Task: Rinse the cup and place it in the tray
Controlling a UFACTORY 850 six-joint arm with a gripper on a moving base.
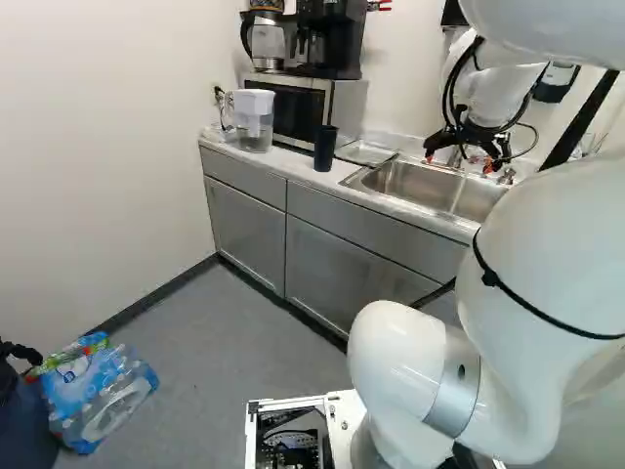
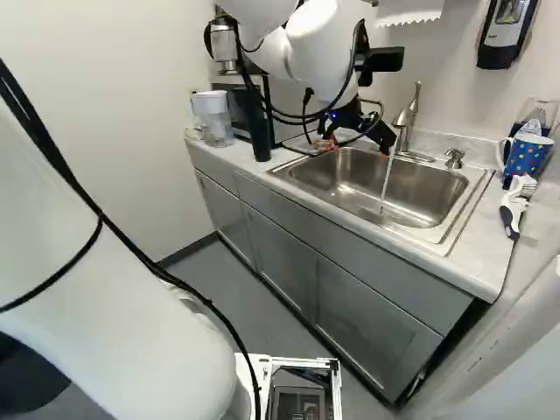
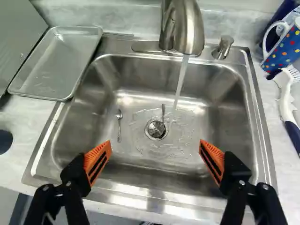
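Jaws apart over sink [image 3: 140, 79] | faucet [image 3: 190, 28] running | print on wall dispenser [image 2: 503, 35] too small to read

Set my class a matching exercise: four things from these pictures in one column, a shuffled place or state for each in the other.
Things
1. faucet
2. gripper
3. dark cup
4. brush

Places and states
A. upright on the counter, near the clear pitcher
B. open, above the sink
C. lying near the dotted mug
D. running, its water falling into the sink

Pairs: 1-D, 2-B, 3-A, 4-C
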